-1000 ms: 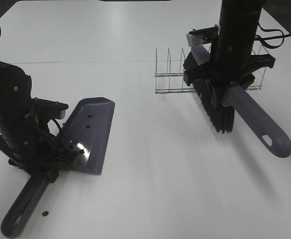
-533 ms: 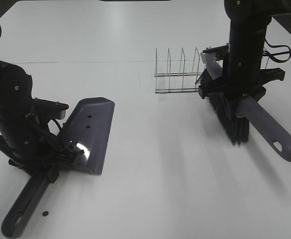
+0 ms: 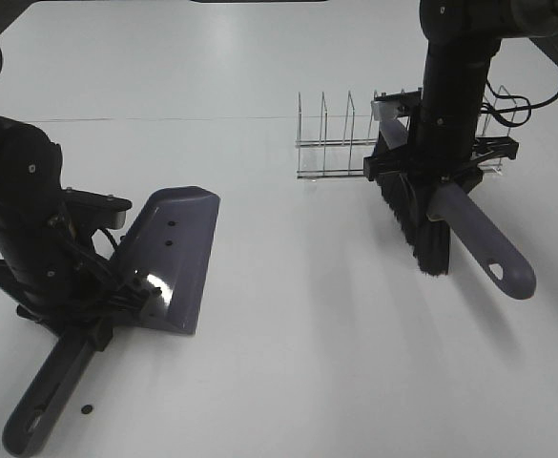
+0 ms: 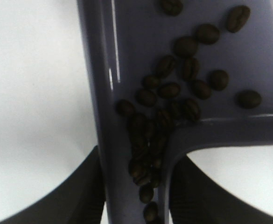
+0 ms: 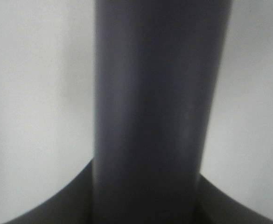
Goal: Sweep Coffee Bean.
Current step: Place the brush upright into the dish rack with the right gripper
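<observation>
Far left on the white counter (image 3: 288, 363), a black arm holds the purple dustpan (image 3: 172, 250) by its long handle, with the left fingers (image 4: 80, 200) clamped on either side of that handle. The pan is smooth, glossy moulded plastic, a broad scoop with bevelled corners. It is tipped up so that its open inside faces the high camera, and a few beans are visible in that view. The left wrist view shows the inside. The coffee bean (image 4: 173, 93) lot, matte dark-brown ovals with a centre crease, lies in the pan. The beans are bunched where the scoop meets the hollow handle and trail down that channel. Several are cut off by the frame edges, so an exact count is not possible. One stray bean (image 3: 87, 409) sits on the counter near the handle's end, at lower left.

At centre, towards the top, stands a thin wire rack (image 3: 336, 138) of upright dividers. Its right part is hidden behind the right arm.

Right of centre, the right fingers (image 5: 66, 210) are clamped on the brush (image 3: 479, 243). It has a smooth purple handle with a hanging hole and a dense strip of black bristles (image 3: 422, 229). Whether the bristle tips touch the counter cannot be confirmed. The right wrist view is blurred and filled by the handle.

Against half a second earlier, the brush has shifted left and slightly up in frame. The dustpan and stray bean are unchanged.
</observation>
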